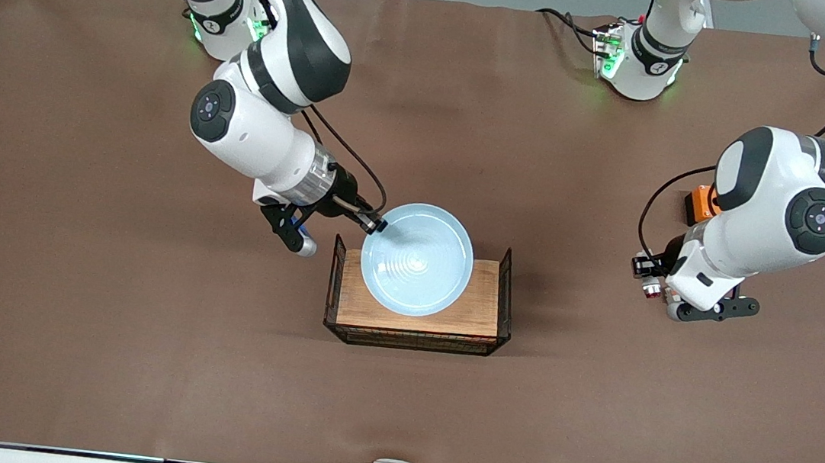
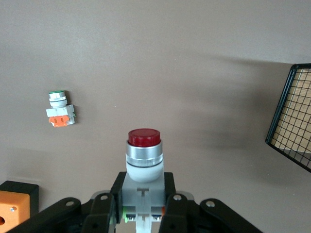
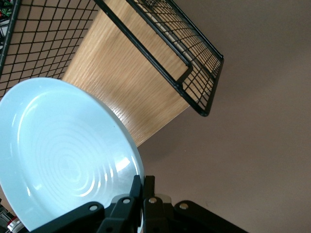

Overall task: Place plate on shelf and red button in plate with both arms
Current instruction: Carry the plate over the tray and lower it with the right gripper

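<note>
**Plate over tray, red button in left tool**

Brown matte worktop (image 1: 104,322) is carrying everything. Near its middle a tray (image 1: 484,317) is sitting: wooden plank floor, black wire-mesh walls at both ends and along the edge nearer the front camera.

The plate (image 1: 417,260), round, glossy pale blue with concentric rings and a raised rim, is hanging tilted over the tray, its rim overlapping the tray's edge toward the robot bases. The mesh end wall toward the right arm's end is standing off to the side of the gripped rim. Can't tell whether the plate is touching the wood.

Right tool (image 3: 143,189) is pinching the plate's rim, fingers closed on it, on the side toward the right arm's end.

Left tool (image 2: 141,206) is hovering over bare worktop toward the left arm's end, well apart from the tray, clamped on the red button (image 2: 144,153): white-grey body, silver collar, red cap pointing outward.

An orange box (image 2: 10,208) with a black edge is lying near it. A small green-capped switch (image 2: 60,108), white body with an orange block, is lying alone on the worktop.
</note>
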### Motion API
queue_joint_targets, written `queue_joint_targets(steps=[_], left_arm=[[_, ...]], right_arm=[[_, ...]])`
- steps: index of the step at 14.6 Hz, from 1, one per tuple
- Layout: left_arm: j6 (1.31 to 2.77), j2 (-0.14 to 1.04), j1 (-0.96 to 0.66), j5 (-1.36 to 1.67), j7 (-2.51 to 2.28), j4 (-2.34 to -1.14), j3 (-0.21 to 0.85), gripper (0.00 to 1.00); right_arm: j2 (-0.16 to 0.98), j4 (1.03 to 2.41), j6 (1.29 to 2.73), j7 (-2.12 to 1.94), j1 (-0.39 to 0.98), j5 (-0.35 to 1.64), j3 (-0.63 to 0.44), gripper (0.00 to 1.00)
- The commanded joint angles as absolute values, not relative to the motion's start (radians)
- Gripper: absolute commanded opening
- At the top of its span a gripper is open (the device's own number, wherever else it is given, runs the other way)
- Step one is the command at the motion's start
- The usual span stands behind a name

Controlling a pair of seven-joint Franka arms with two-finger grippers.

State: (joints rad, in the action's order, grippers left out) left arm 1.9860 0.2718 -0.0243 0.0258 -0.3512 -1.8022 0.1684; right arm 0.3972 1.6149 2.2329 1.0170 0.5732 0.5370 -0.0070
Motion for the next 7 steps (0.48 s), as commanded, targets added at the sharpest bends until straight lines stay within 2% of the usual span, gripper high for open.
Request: queue_joint_targets(steps=[1, 7], left_arm=[[1.979, 0.275, -0.02, 0.038, -0.36, -1.793, 0.173, 0.29], [1.979, 0.276, -0.02, 0.038, -0.36, -1.793, 0.173, 0.29]], right_arm=[[0.411, 1.617, 2.278, 1.015, 0.603, 0.528, -0.018, 0.0], [0.471, 1.615, 2.384, 1.014, 0.618, 0.506, -0.018, 0.0]])
